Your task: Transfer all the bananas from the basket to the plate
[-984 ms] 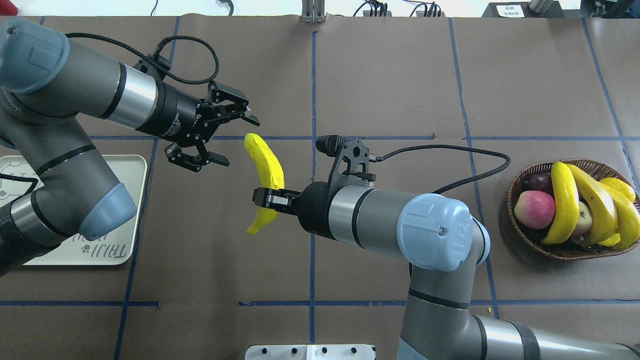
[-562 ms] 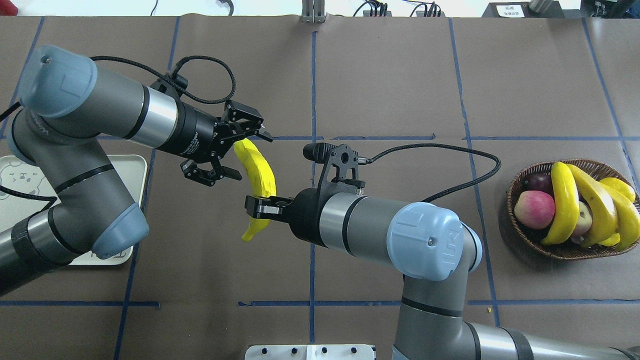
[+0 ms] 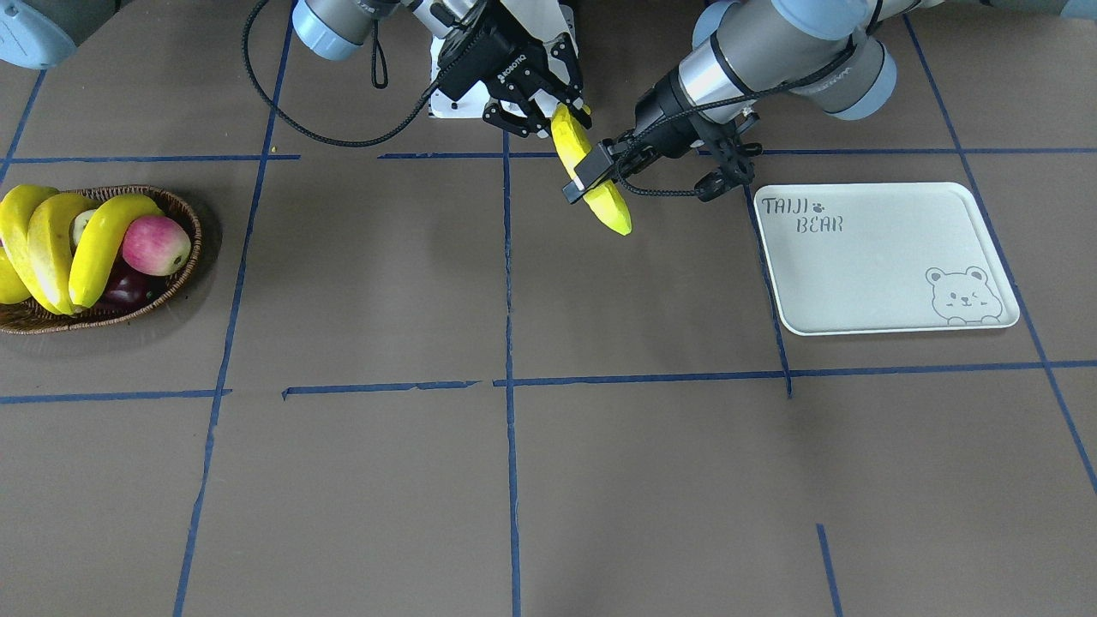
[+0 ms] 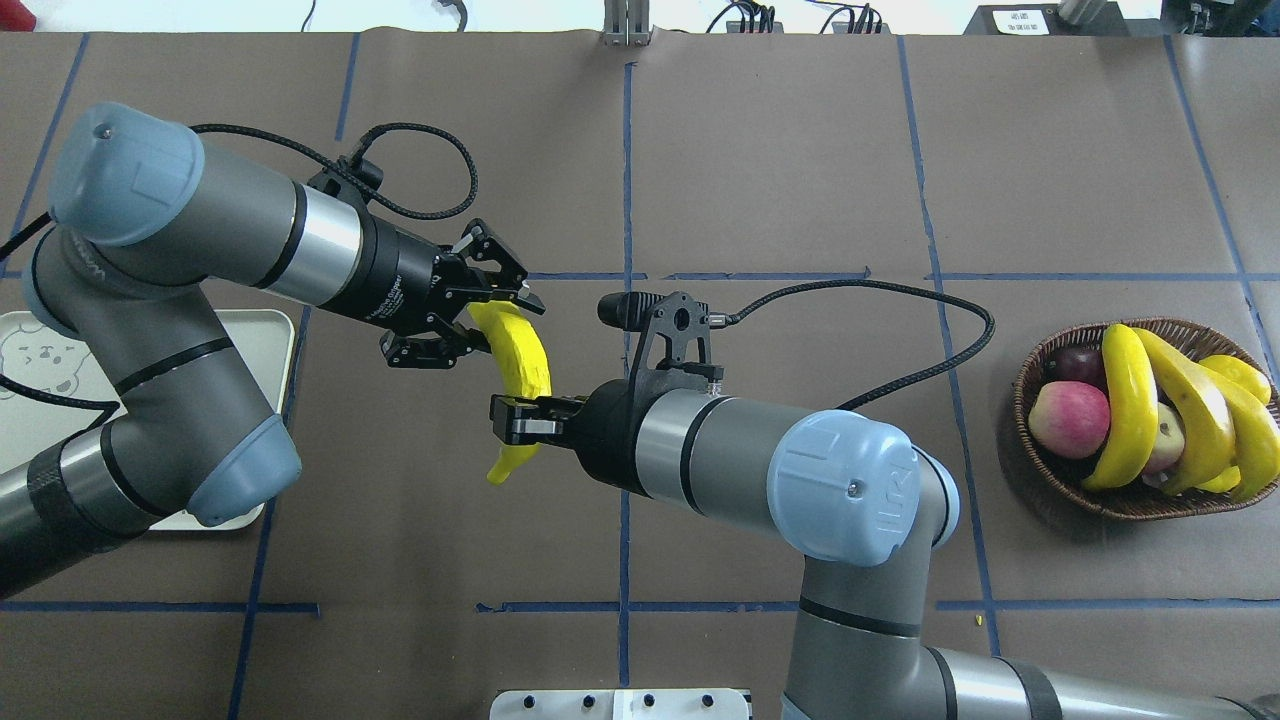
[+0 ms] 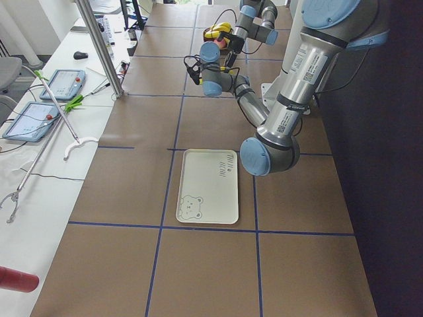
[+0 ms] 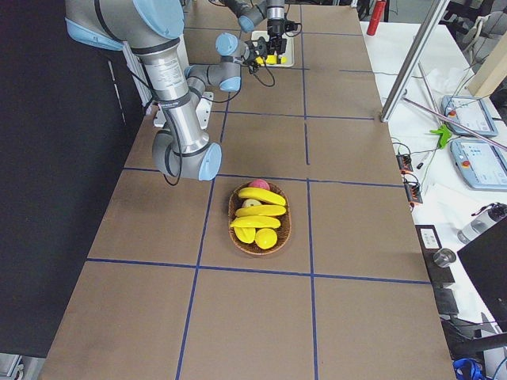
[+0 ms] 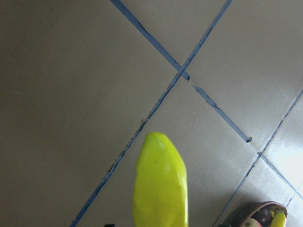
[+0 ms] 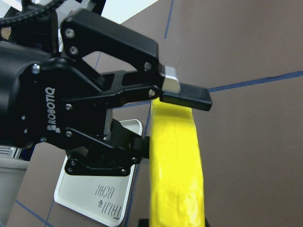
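Note:
One long yellow banana (image 4: 522, 360) hangs in the air over the middle of the table. My right gripper (image 4: 510, 420) is shut on its lower part. My left gripper (image 4: 500, 325) is closing its fingers (image 8: 184, 97) around the banana's upper end. Both show in the front view, right gripper (image 3: 553, 116) and left gripper (image 3: 591, 176), on the banana (image 3: 600, 193). Three more bananas (image 4: 1130, 400) lie in the wicker basket (image 4: 1040, 480) at the right. The grey-white plate (image 3: 857, 274) printed "TAIJI BEAR" is bare; my left arm partly covers it overhead (image 4: 270, 340).
The basket also holds a red apple (image 4: 1068, 418), a dark purple fruit (image 4: 1075, 362) and shorter yellow-green fruits (image 4: 1240, 375). Blue tape lines divide the brown table cover. A white mounting plate (image 4: 620, 703) sits at the near edge between the arms.
My left gripper moved right onto the banana's upper end and is closing its fingers on it. My right arm carried the banana slightly left and has kept its grip.

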Robot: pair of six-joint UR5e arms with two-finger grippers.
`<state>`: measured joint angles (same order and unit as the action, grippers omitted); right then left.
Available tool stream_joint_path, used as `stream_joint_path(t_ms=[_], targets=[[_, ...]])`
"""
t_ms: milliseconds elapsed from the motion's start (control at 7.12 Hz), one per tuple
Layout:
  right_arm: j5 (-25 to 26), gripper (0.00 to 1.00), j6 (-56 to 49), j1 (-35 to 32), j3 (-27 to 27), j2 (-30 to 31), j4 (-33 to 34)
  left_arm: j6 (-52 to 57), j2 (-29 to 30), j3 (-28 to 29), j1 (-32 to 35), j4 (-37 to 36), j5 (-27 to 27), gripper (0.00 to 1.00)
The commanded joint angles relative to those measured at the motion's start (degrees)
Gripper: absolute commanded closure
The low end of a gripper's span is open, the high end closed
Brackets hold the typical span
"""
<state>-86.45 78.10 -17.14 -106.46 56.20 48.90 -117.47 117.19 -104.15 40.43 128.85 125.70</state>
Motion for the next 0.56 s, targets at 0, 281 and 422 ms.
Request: stream_joint_path(t_ms=[0, 281, 422], targets=[[-0.30, 0.00, 0.21, 0.00, -0.15, -0.30, -0.38, 0.22, -0.11, 0.00, 0.00, 0.00, 0.07, 1.00], [-1.78, 0.00, 0.21, -0.35, -0.41, -0.22, -0.39, 0.14, -0.29, 0.00, 0.08, 0.00, 0.07, 1.00], [-5.01, 0.00, 0.21, -1.14, -0.68, -0.13, -0.13, 0.14, -0.55, 0.00, 0.08, 0.09, 0.07, 1.00]])
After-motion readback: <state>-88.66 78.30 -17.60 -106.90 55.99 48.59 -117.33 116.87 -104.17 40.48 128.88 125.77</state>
